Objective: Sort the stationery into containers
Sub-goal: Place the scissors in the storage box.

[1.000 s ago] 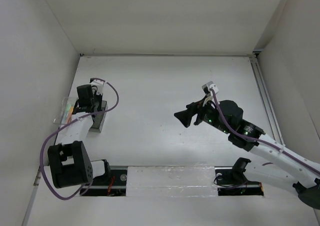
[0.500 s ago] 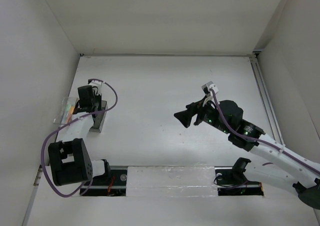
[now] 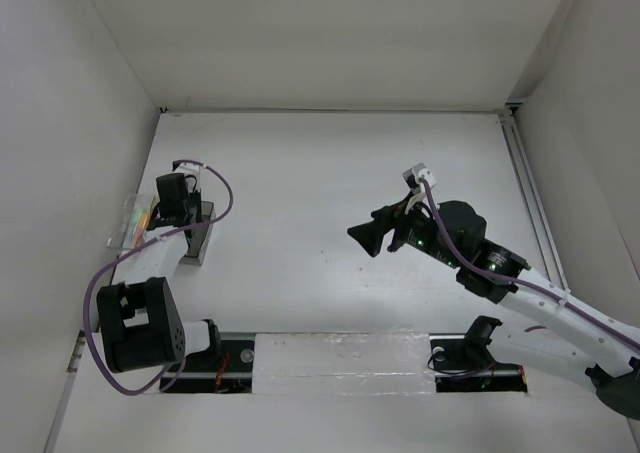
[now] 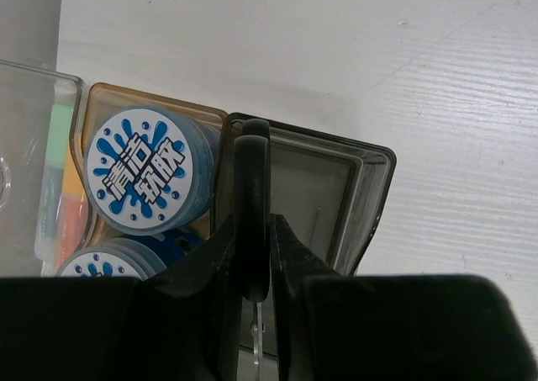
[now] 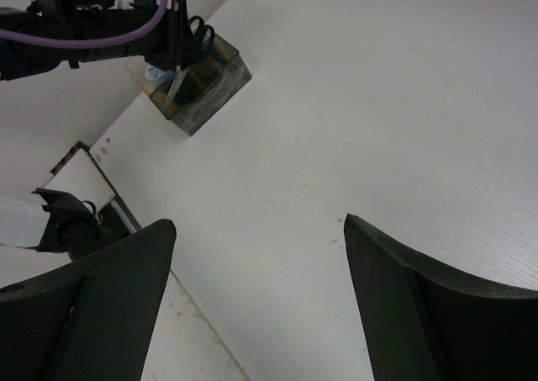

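Observation:
My left gripper (image 4: 252, 234) is shut on the black handle of the scissors (image 4: 250, 171) and holds them upright over the smoky dark bin (image 4: 366, 196), with the blade pointing down into it. Two blue-and-white rolls (image 4: 139, 177) lie in the compartment beside it. The clear bin (image 4: 29, 137) stands at the left, with orange and green colours showing through its wall. In the top view the left gripper (image 3: 178, 205) is over the dark bin (image 3: 197, 243), next to the clear bin (image 3: 130, 223). My right gripper (image 3: 366, 235) is open and empty above mid-table, as the right wrist view (image 5: 259, 225) also shows.
Both bins stand near the left wall. White walls enclose the table on the left, back and right. A metal rail (image 3: 340, 358) with the arm bases runs along the near edge. The right wrist view shows the dark bin (image 5: 210, 91) far off.
My left gripper with the scissors has shifted very slightly over the dark bin. The right arm has not moved.

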